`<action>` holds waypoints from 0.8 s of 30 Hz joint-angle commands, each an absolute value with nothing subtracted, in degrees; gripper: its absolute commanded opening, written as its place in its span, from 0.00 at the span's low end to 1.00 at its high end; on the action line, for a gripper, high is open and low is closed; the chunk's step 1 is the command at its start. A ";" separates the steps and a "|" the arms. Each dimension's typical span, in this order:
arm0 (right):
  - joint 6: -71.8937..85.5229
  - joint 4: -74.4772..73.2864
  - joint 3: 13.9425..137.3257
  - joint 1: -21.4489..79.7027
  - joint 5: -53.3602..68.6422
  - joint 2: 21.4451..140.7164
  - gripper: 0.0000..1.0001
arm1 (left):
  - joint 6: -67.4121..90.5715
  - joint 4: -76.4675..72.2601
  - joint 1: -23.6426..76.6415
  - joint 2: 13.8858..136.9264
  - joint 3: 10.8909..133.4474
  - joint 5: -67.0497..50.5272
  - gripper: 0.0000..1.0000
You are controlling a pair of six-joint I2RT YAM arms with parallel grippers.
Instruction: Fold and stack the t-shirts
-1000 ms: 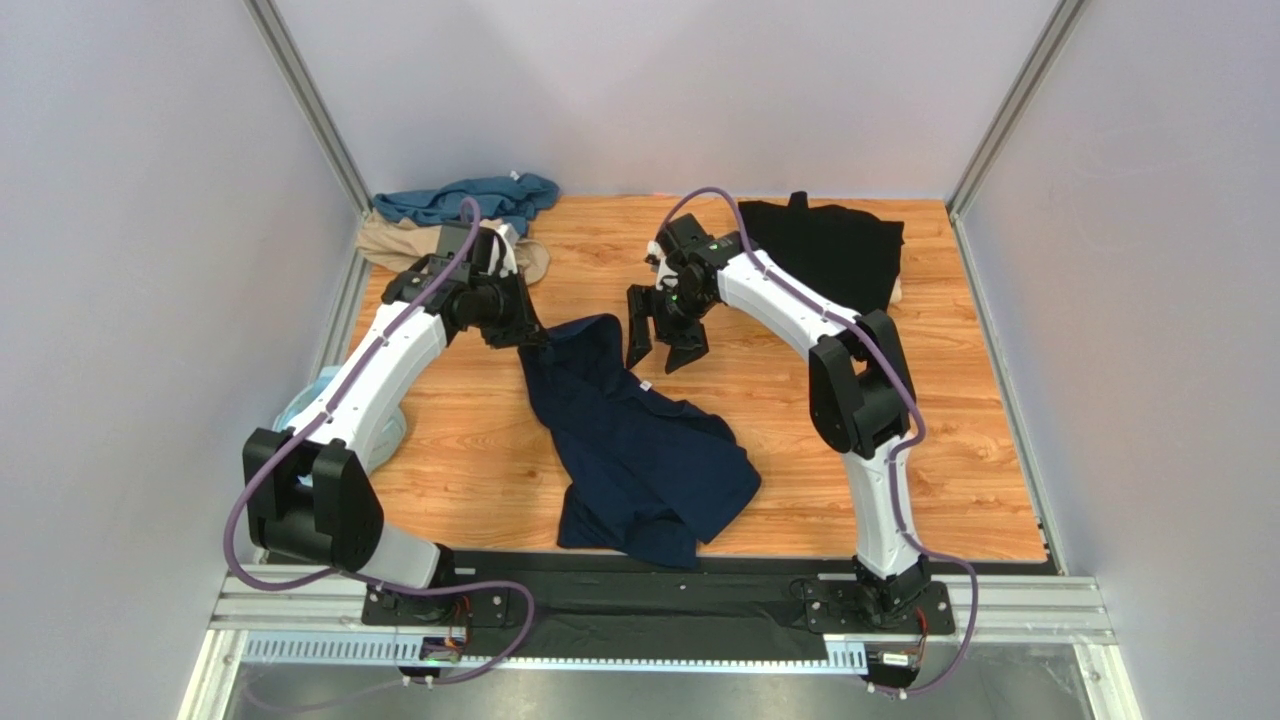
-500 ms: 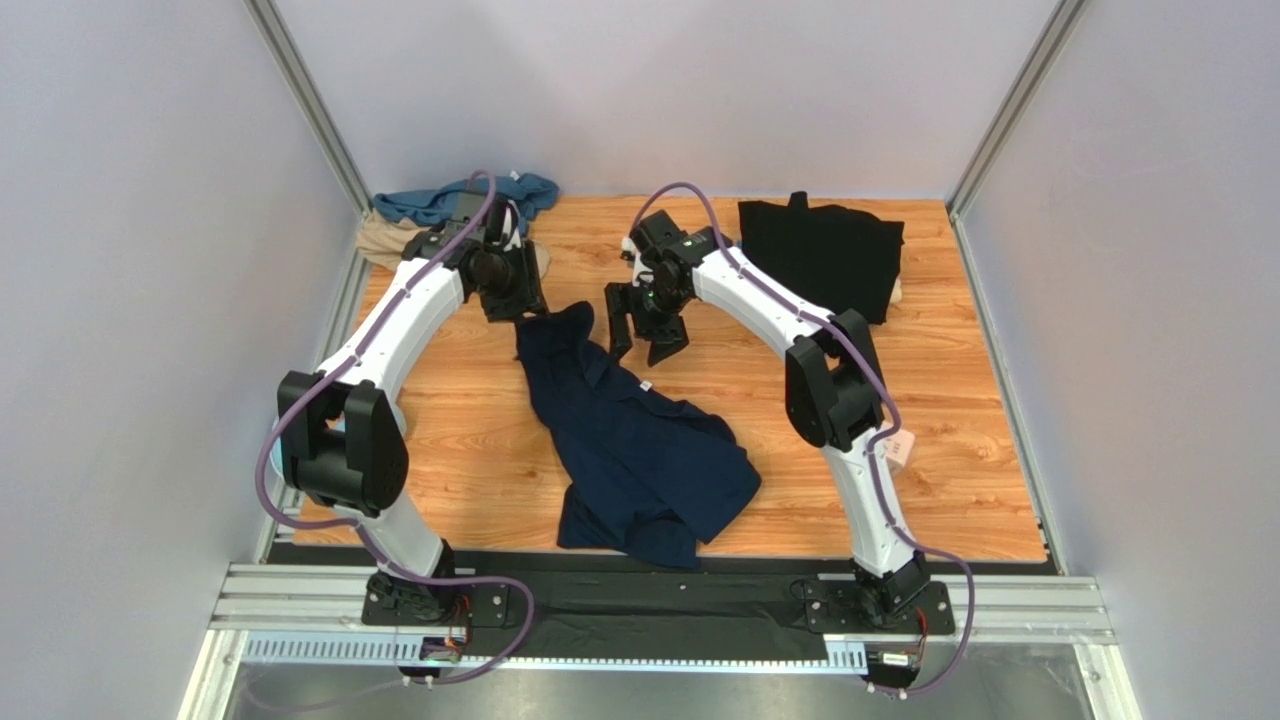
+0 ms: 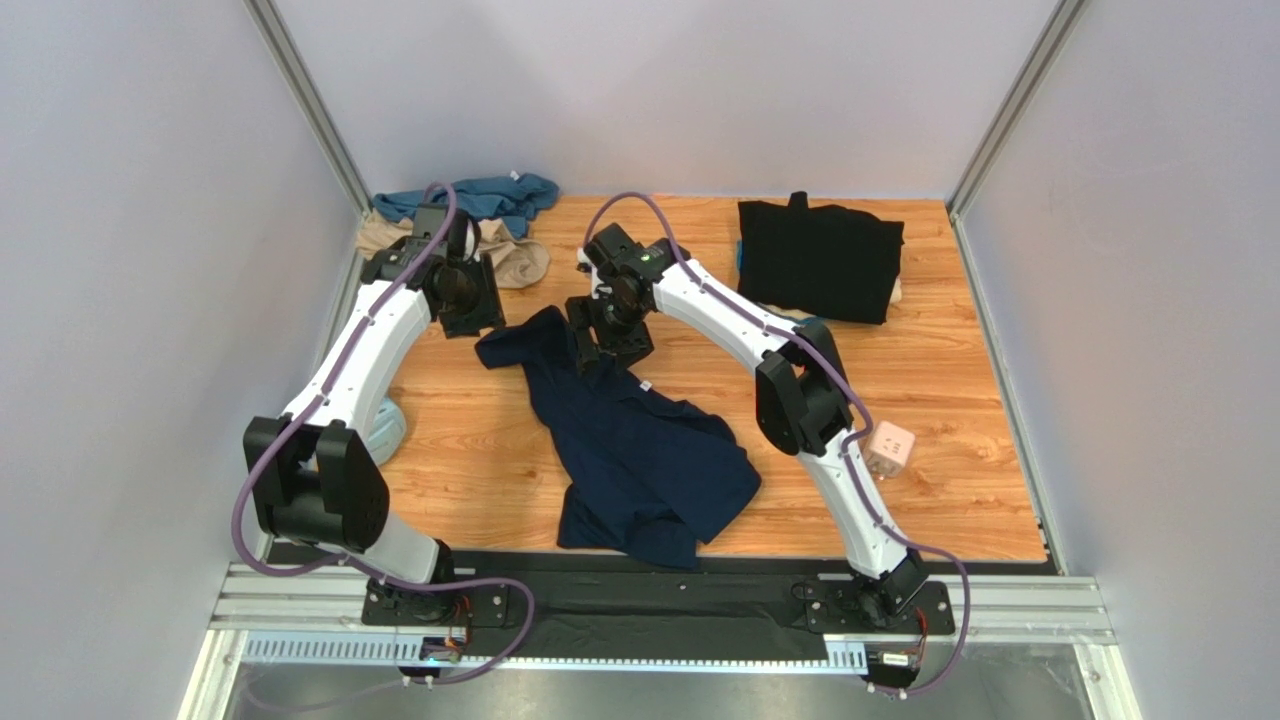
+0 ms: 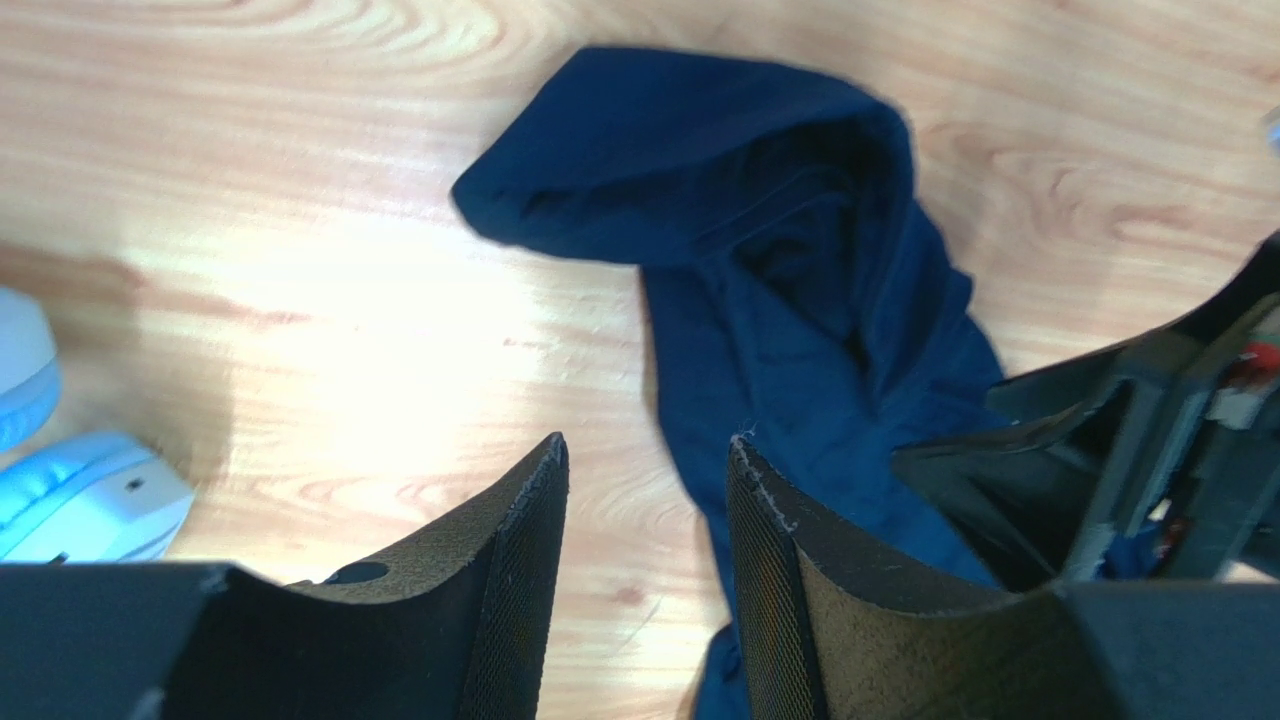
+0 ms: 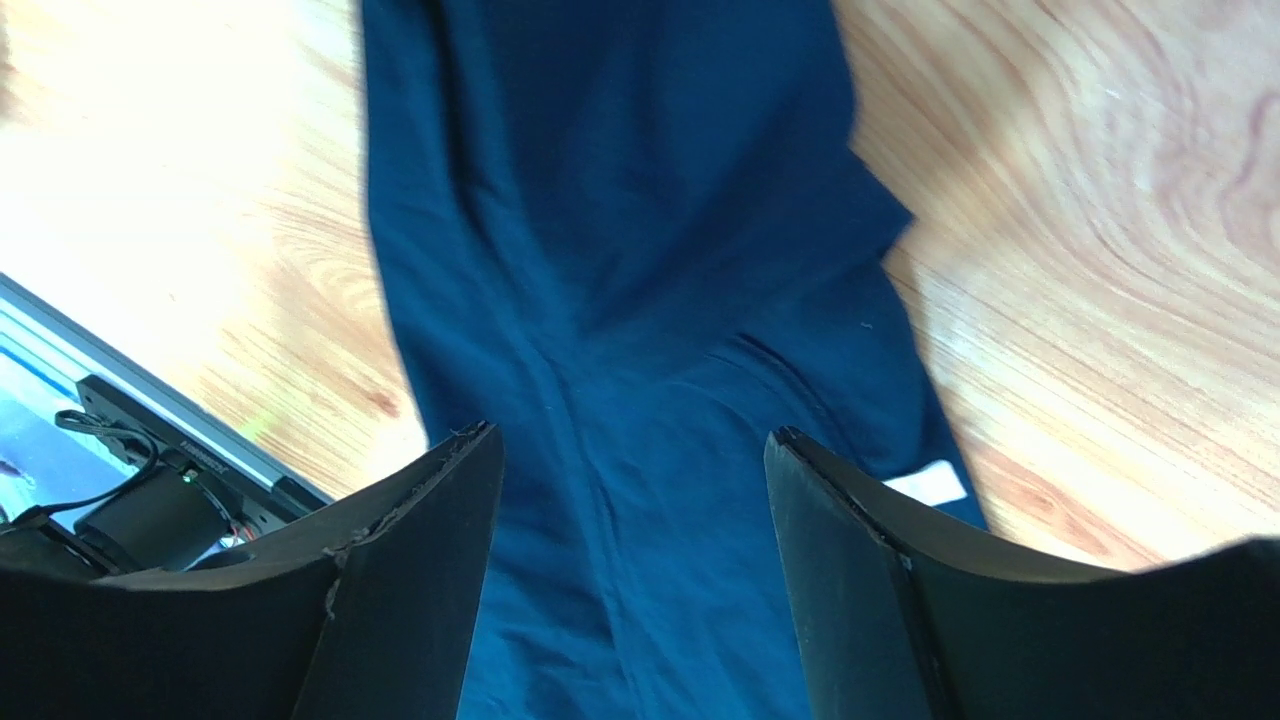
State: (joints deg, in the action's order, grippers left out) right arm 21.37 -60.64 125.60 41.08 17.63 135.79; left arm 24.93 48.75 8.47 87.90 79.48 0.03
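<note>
You are working on spreading the navy shirt (image 3: 639,450), which is lying crumpled mid-table with its far end bunched into a lump. Your left gripper (image 4: 646,450) is hanging over the bare wood just beside that lump, fingers apart and holding nothing. Your right gripper (image 5: 631,443) is hovering low over the shirt's far half, fingers spread wide, with cloth beneath them but none pinched. The black shirt (image 3: 819,258) is lying folded at the far right. The teal shirt (image 3: 481,195) and tan shirt (image 3: 519,266) are sitting heaped in the far left corner.

To do this step well, you should be aiming for true edges rather than folds:

- **Left side:** you should be taking the outer tip of the lump, and only one layer of it.
- **Right side:** you should be shifting off the middle of the cloth toward the opposite edge, since a pinch there would likely be gathering several layers.
- **Lift:** both sides should be rising together and drawing apart, so the shirt is hanging flat before you are laying it down.
- **Clearance:** the near end looks doubled over, so you should be lifting high enough for it to be falling open.
</note>
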 commanded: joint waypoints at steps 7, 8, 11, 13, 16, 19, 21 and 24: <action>21.09 -61.08 134.21 43.15 15.56 143.44 0.70 | 22.24 51.59 7.91 84.11 77.88 0.79 0.49; 20.92 -61.26 134.12 43.15 14.95 143.52 0.70 | 22.41 51.59 7.91 84.02 77.70 0.62 0.49; 20.92 -61.35 133.77 43.15 13.11 143.88 0.71 | 22.76 50.98 7.91 83.41 76.47 0.35 0.49; 20.83 -61.09 133.94 43.15 12.13 144.31 0.70 | 22.85 50.71 7.91 83.23 75.77 -0.87 0.49; 20.92 -61.08 135.44 43.07 10.73 145.46 0.60 | 22.68 50.71 7.91 83.32 75.59 -2.10 0.48; 20.57 -61.08 135.79 43.15 11.07 145.46 0.26 | 22.68 50.71 7.91 83.67 75.59 -3.25 0.48; 20.31 -61.08 135.27 43.07 10.99 144.94 0.15 | 22.59 50.36 7.91 83.76 75.50 -4.04 0.48; 19.86 -61.08 133.69 43.07 10.99 143.00 0.00 | 22.67 49.49 7.91 83.59 74.80 -4.22 0.48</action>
State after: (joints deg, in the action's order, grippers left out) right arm 20.82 -61.01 133.01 42.98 11.99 144.40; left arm 23.59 50.76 8.14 85.27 75.64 -2.63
